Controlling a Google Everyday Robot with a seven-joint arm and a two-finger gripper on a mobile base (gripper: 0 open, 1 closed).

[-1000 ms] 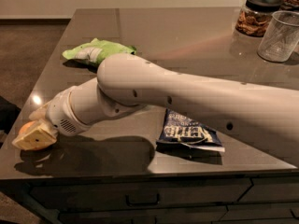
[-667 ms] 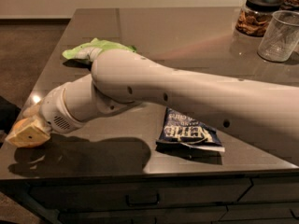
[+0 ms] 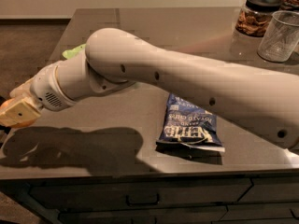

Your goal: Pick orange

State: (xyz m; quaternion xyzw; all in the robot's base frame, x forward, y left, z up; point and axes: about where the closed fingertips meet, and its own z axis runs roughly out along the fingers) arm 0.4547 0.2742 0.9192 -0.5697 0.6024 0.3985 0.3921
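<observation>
— Start at the front edge. What sits there, and why?

— A crinkled blue foil chip bag [image 3: 190, 127] lies flat near the middle of the front edge of the dark glossy table [image 3: 154, 27], apart from the arm's working end. I judge it to be clutter, not part of the job.

— And the tan gripper?

— The tan gripper [image 3: 16, 113] hangs past the table's left edge, close to the front-left corner. It is clenched. An orange-yellow patch shows against its outer end. That may be the small round orange [image 3: 5, 107], held clear of the tabletop, but I cannot be sure.

— How is the arm posed?

— The thick white arm [image 3: 187, 78] comes in from the right edge and runs low across the table to a raised elbow near the left edge. From there it slopes down and outward through the wrist.

— Further back?

— A lime-green bag [image 3: 74, 52] peeks from behind the elbow by the left edge. At the far-right corner stand a black-lidded glass jar of brown snacks [image 3: 256, 14] and a clear ribbed cup [image 3: 279, 35]. Both are well apart from the gripper, so I judge them safe from a knock.
</observation>
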